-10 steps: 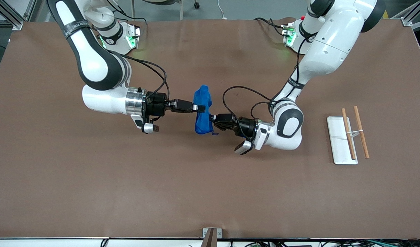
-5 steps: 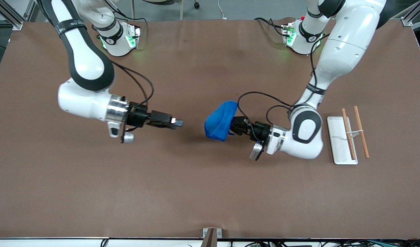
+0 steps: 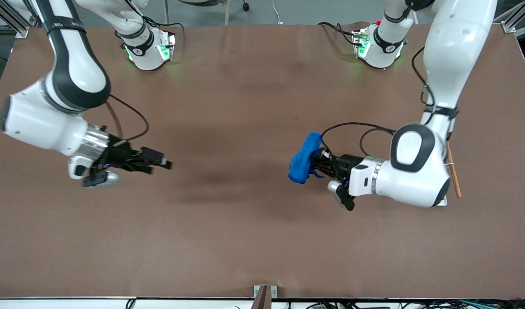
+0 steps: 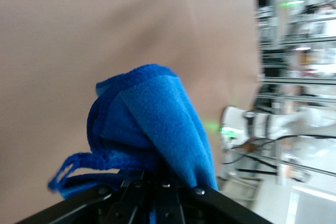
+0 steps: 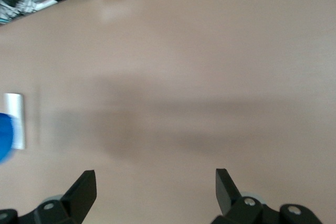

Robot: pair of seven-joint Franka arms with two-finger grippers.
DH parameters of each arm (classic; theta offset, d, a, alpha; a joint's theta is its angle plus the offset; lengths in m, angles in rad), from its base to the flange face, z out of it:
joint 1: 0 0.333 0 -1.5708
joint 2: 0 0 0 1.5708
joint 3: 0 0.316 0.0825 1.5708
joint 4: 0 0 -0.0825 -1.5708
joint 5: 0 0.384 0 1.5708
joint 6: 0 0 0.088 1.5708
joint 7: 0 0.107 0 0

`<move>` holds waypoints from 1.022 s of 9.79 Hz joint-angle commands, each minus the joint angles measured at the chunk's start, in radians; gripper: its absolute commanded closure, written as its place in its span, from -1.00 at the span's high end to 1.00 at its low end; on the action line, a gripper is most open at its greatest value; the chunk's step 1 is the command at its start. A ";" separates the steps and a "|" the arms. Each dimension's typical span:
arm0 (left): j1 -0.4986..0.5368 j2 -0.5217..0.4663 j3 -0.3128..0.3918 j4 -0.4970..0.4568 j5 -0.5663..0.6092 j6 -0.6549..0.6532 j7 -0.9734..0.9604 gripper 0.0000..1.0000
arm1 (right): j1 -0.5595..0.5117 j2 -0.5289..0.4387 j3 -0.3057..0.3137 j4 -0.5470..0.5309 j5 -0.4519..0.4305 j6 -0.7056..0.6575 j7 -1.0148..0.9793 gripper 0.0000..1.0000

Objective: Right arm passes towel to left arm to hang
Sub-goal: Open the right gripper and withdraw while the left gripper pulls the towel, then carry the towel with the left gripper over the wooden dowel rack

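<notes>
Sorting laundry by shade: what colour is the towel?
Bright blue, the towel shows best in the left wrist view.

Between my right gripper (image 3: 165,164) and my left gripper (image 3: 314,165) the table (image 3: 245,236) lies bare, so passage is free there. The towel (image 3: 302,159) bulges before my left fingers.

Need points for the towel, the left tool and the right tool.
towel (image 3: 304,158): front view, middle of the bunched blue cloth.
left tool (image 3: 317,165): front view, fingertips shut on the towel.
right tool (image 3: 161,164): front view, between its open fingertips, over bare table.
</notes>
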 commanded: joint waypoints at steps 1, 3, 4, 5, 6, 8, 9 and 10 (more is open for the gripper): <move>-0.046 -0.098 0.004 -0.041 0.253 0.012 -0.096 -0.99 | -0.015 -0.077 -0.061 -0.022 -0.202 -0.056 0.031 1.00; -0.087 -0.173 0.004 -0.043 0.465 0.012 -0.180 -0.99 | -0.018 -0.111 -0.156 -0.008 -0.357 -0.109 0.083 1.00; -0.103 -0.200 0.004 -0.044 0.554 -0.002 -0.228 -0.99 | -0.018 -0.135 -0.192 -0.008 -0.385 -0.123 0.084 1.00; -0.100 -0.212 0.004 -0.044 0.611 -0.045 -0.274 -0.99 | -0.018 -0.163 -0.223 -0.008 -0.389 -0.149 0.082 1.00; -0.101 -0.227 0.006 -0.044 0.642 -0.091 -0.312 -0.99 | -0.033 -0.193 -0.238 -0.002 -0.395 -0.184 0.076 1.00; -0.126 -0.251 0.004 -0.044 0.717 -0.137 -0.386 -0.99 | -0.047 -0.273 -0.241 0.016 -0.450 -0.311 0.085 1.00; -0.127 -0.258 0.006 -0.044 0.722 -0.139 -0.386 -0.99 | -0.055 -0.295 -0.250 0.051 -0.450 -0.400 0.085 1.00; -0.129 -0.260 0.004 -0.044 0.722 -0.140 -0.384 -0.99 | -0.063 -0.301 -0.250 0.099 -0.452 -0.475 0.085 1.00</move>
